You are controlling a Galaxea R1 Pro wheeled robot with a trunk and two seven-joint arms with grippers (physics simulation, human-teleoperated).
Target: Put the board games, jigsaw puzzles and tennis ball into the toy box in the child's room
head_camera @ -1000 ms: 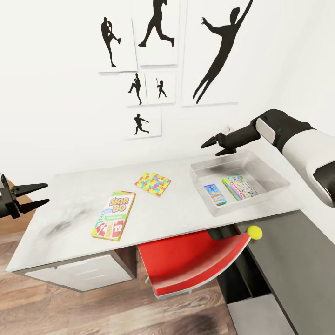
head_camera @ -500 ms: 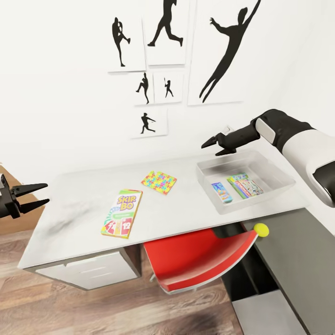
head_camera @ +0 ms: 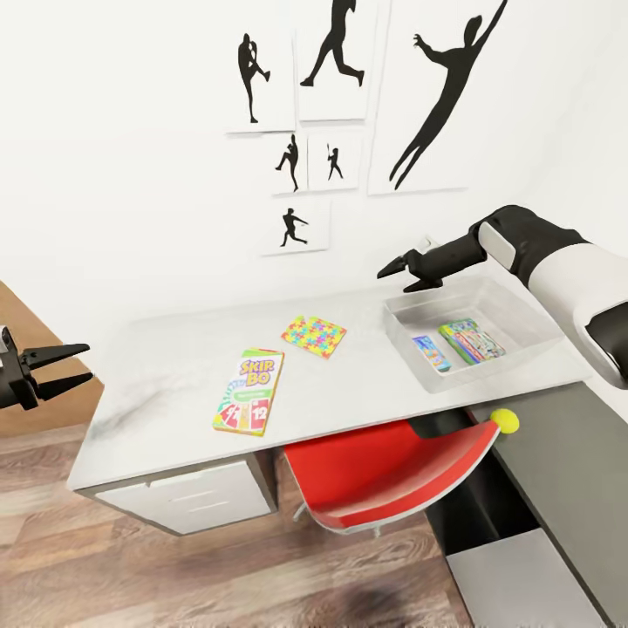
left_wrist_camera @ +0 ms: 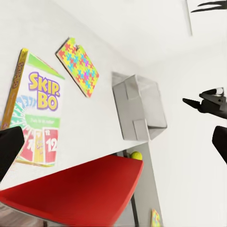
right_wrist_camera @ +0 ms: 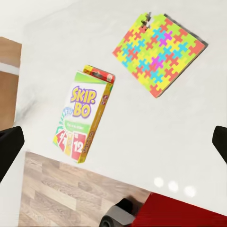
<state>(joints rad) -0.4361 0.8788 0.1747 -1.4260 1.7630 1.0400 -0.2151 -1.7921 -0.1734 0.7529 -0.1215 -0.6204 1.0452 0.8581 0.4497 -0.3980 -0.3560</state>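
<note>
here both grippers gape empty: left gripper point(head_camera: 77, 365) beside table point(head_camera: 157, 392), right gripper point(head_camera: 403, 271) above toy box point(head_camera: 523, 318).

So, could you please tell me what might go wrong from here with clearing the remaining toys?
1. The tennis ball sits by the red chair's back at the table edge; a nudge could send it to the floor.
2. The SKIP-BO box lies flat, so the open left gripper may struggle to pinch it.
3. The right gripper hovers near the toy box rim and might bump it.
</note>
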